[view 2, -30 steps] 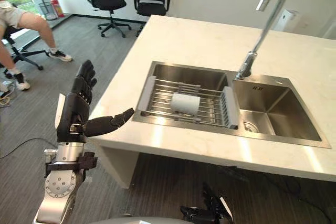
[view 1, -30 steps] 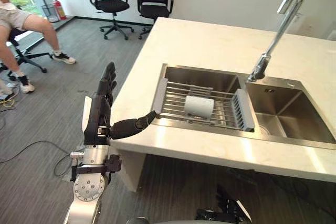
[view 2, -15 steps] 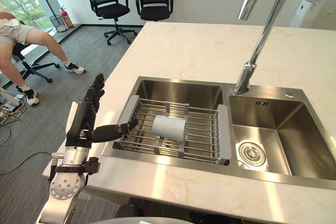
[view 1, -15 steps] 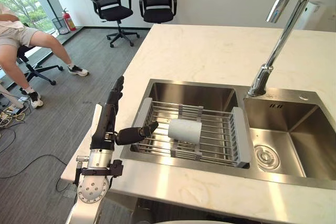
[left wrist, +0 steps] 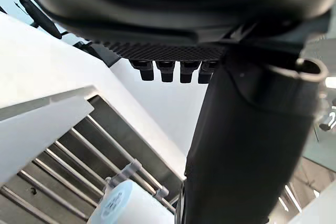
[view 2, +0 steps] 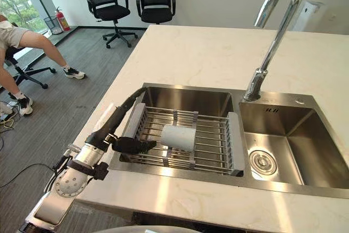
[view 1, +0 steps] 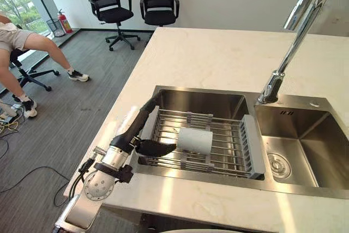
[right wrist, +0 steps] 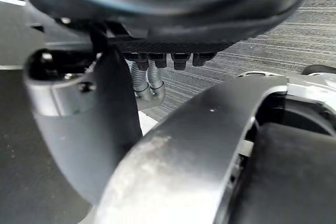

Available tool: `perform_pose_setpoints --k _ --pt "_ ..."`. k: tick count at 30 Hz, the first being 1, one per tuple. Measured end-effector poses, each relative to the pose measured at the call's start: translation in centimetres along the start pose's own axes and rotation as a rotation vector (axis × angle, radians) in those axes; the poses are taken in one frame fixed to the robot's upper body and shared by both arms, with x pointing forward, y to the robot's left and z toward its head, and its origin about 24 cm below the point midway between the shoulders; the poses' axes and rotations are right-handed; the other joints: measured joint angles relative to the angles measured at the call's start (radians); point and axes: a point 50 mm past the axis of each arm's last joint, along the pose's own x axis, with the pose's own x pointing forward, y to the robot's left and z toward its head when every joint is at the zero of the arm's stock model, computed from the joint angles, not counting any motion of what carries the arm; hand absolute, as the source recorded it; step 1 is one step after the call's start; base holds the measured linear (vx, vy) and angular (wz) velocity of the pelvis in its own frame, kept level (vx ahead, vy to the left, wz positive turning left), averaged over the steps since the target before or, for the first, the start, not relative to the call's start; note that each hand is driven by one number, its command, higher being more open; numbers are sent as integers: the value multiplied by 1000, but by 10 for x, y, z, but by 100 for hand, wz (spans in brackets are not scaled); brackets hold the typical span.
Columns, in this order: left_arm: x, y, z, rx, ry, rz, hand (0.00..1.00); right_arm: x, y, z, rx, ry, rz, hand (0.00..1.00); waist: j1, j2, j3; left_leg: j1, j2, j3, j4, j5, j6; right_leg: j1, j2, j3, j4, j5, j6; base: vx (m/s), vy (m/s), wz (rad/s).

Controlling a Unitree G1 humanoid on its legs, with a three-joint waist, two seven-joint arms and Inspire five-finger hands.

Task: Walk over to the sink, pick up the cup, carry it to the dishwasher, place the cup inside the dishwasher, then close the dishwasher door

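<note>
Cup (view 1: 195, 140) lies on its side on the rack (view 1: 232, 156) in the sink (view 1: 305, 129). Left hand (view 1: 136, 132) hovers just beside it, fingers (view 1: 148, 110) straight and wide. Best to slide closer, wrap round its middle, then lift level.

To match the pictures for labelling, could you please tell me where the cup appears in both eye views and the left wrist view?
Left eye view: the cup lies on its side on the wire rack, near centre.
Right eye view: same spot, slightly left of centre.
Left wrist view: beside the left robot hand, its thumb alongside, round end showing.
Shared landmark: the wire rack's bars.
</note>
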Motion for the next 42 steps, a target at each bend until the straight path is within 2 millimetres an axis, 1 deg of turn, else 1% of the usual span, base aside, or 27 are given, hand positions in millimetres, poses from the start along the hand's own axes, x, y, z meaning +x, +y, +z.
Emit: perform_pose_setpoints --k 2,6,9,14,18,21,23,25,26,29,33,35,42 --pt "1 2 -1 19 3 -19 100 0 0 0 -2 2 3 100 -7 0 -4 0 1 2 -7 4 0 -4 1 2 0 4 5 0 0 0" --pt "8 6 0 65 -4 -61 100 0 0 0 -1 15 8 100 -6 -1 -7 0 1 8 -14 7 0 -6 7 7 -8 11 11 0 0 0" --pt "16 3 -2 82 -2 -113 100 0 -1 1 -14 23 21 100 -6 -3 -9 -1 0 14 -19 8 0 -5 7 10 -8 13 11 28 6 -4" --pt "23 -2 -6 101 25 -164 100 2 -1 3 -17 33 33 100 -11 -3 -9 -1 0 15 -19 8 1 -5 7 11 -9 13 11 0 0 0" --pt "30 3 -11 132 39 -176 100 2 -2 4 -30 40 44 100 -11 -2 -10 -1 -1 14 -21 11 2 -5 7 9 -7 13 11 0 0 0" --pt "31 6 -14 159 53 -201 100 4 0 6 -29 49 54 100 -11 0 -10 -1 -2 9 -24 15 3 -2 6 3 -5 12 10 -12 -2 4" --pt "37 2 -18 167 64 -234 100 10 4 9 -33 69 64 100 -14 0 -10 0 -6 -2 -28 21 5 4 4 -9 -5 11 10 -31 -3 17" --pt "45 -3 -22 196 82 -277 100 21 11 12 -40 105 73 100 -15 3 -9 8 -11 -9 -45 34 7 5 -1 -16 5 7 8 -48 0 15" --pt "50 -7 -25 208 102 -302 100 28 18 14 -46 126 70 100 -19 7 -6 18 -18 -11 -62 45 10 3 -7 -19 17 0 7 -41 4 11" --pt "59 -15 -29 234 126 -328 100 34 19 16 -53 160 35 100 -22 13 -5 22 -28 -14 -82 58 13 -10 -18 -23 37 -10 9 -53 17 8" --pt "70 -19 -33 305 154 -351 100 36 18 15 -55 187 9 100 -27 16 -3 22 -31 -17 -91 67 15 -14 -22 -28 46 -10 10 -12 3 3" --pt "76 -20 -33 329 161 -357 100 36 16 15 -57 191 -6 100 -36 19 -1 22 -34 -22 -93 70 16 -14 -24 -31 47 -11 11 -9 0 6" --pt "95 -23 -26 427 130 -371 100 39 9 14 -62 218 -54 100 -42 29 4 13 -39 -30 -98 80 18 -26 -31 -40 62 -15 17 -9 -1 3"
